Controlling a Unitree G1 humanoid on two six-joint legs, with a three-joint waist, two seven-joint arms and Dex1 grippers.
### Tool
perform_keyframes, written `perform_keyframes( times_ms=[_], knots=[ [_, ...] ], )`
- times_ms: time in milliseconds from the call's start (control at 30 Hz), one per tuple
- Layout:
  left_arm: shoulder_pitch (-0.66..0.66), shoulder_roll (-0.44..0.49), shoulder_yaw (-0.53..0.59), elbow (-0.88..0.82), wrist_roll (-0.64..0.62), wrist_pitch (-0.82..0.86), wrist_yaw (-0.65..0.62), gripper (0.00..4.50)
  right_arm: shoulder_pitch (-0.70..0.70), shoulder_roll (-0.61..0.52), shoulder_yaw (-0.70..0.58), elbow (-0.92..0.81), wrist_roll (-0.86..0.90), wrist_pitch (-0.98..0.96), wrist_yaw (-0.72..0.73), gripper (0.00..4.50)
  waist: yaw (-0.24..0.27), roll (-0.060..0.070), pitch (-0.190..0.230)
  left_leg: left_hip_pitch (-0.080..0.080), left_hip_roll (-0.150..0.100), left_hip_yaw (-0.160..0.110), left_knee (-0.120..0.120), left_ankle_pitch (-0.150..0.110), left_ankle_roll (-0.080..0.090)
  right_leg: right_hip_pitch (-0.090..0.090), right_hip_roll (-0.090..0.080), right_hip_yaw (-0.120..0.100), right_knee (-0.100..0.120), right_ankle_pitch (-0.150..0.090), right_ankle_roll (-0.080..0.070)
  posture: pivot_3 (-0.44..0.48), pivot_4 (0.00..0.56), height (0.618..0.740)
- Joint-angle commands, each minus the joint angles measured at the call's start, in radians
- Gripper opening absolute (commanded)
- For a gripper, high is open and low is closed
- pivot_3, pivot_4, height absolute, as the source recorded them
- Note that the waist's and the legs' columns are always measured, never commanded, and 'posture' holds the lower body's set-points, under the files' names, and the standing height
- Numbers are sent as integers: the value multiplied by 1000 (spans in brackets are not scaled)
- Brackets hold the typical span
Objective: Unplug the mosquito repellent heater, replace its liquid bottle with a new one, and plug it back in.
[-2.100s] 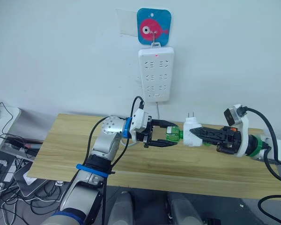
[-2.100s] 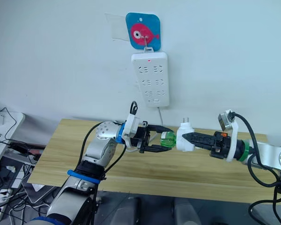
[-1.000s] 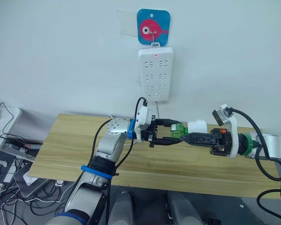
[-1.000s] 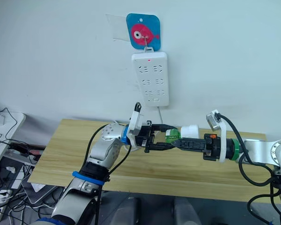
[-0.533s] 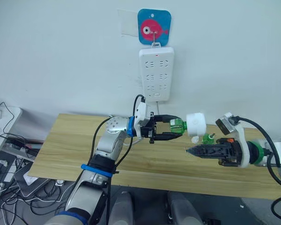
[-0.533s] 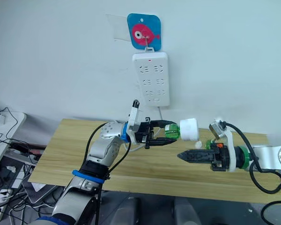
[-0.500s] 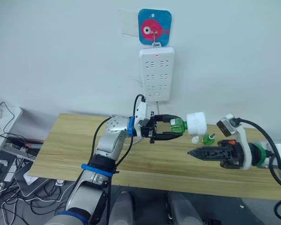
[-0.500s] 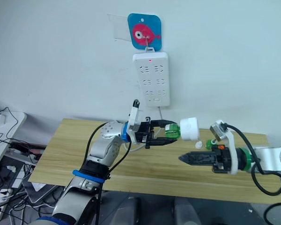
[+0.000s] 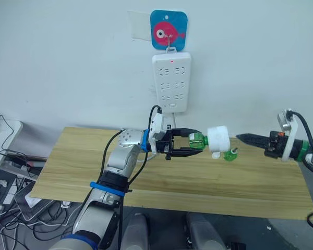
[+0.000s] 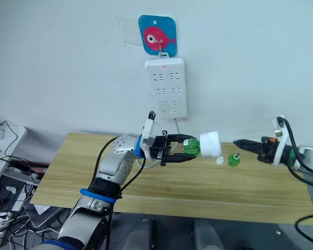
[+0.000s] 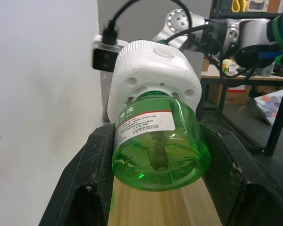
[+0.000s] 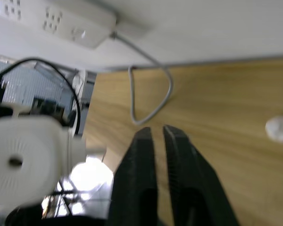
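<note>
My left gripper [image 9: 200, 141] is shut on a translucent green bottle [image 11: 155, 146] and holds it level above the wooden table [image 9: 83, 156]. The white mosquito repellent heater [image 9: 218, 139] sits on that bottle's neck, with its vent hole facing right [image 12: 23, 155]. A second small green bottle [image 9: 230, 154] with no cap stands on the table below the heater, with a loose white cap [image 9: 215, 155] beside it. Which of the two is the new one I cannot tell. My right gripper [image 9: 240, 137] is shut and empty, apart from the heater to its left.
A long white power strip [image 9: 172, 82] with a red light hangs on the wall under a blue fish hook [image 9: 168, 31]. Its grey cable [image 12: 151, 89] loops down onto the table. Loose cables and boxes [image 9: 5, 172] lie left of the table.
My right gripper has left the heater, shut, and drawn back to the right. The left gripper still holds the bottle with the heater on it.
</note>
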Motion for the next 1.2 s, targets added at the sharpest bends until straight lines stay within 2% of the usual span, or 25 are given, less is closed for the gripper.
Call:
perform_keyframes(
  times_ms=[33, 267, 400, 533, 733, 1033, 1100, 1200],
  knots=[
    [-14, -3, -6, -57, -27, 19, -14, 2256, -50, 81, 0, -19, -44, 16, 13, 81, 5, 0, 0, 0, 0, 0, 0, 0, 0, 0, 0, 0, 0, 0, 0, 16, 185, 740],
    [-10, 5, 3, -71, -30, 49, -3, 2256, -8, 182, -30, -165, 73, 133, -49, 81, 15, 0, 0, -2, -1, -1, 0, 0, 0, 0, -2, -2, -2, 0, 0, 26, 191, 740],
    [-9, 9, 6, -55, -18, 38, 1, 2256, 79, 152, -19, -291, 254, 167, -99, 81, 14, 0, 0, -3, -1, -2, 0, 0, 0, 0, -2, -3, -3, 0, 0, 25, 193, 740],
    [-11, 14, 6, -29, 1, 16, 12, 2256, 145, 86, 7, -400, 454, 116, -151, 81, 10, 0, 0, -3, -1, -2, 0, 0, 0, 0, -2, -2, -2, 0, 0, 22, 195, 740],
    [0, 20, -9, -25, 8, 12, -4, 2256, 99, 55, 12, -447, 467, 61, -94, 81, 6, 0, 0, -2, -1, -1, 0, 0, 0, 0, -1, -1, -2, 0, 0, 8, 193, 740],
    [-4, 27, -27, -15, 15, -4, -36, 2256, -116, 55, 29, -322, 467, 46, -172, 81, 8, 0, 0, -2, 0, -1, 0, 0, 0, 0, -1, -1, -2, 0, 0, -2, 188, 740],
    [-6, 26, -28, -16, 13, -2, -38, 2256, -127, 27, 50, -303, 462, 56, -195, 81, 8, 0, 0, -3, 0, -1, 0, 0, 0, 0, -1, -1, -3, 0, 0, -6, 183, 740],
    [-4, 27, -29, -26, 6, 9, -47, 2256, -103, 36, 76, -282, 362, 55, -208, 81, 8, 0, 0, -3, 0, -1, 0, 0, 0, 0, -1, -2, -4, 0, 0, -3, 181, 740]
  ],
)
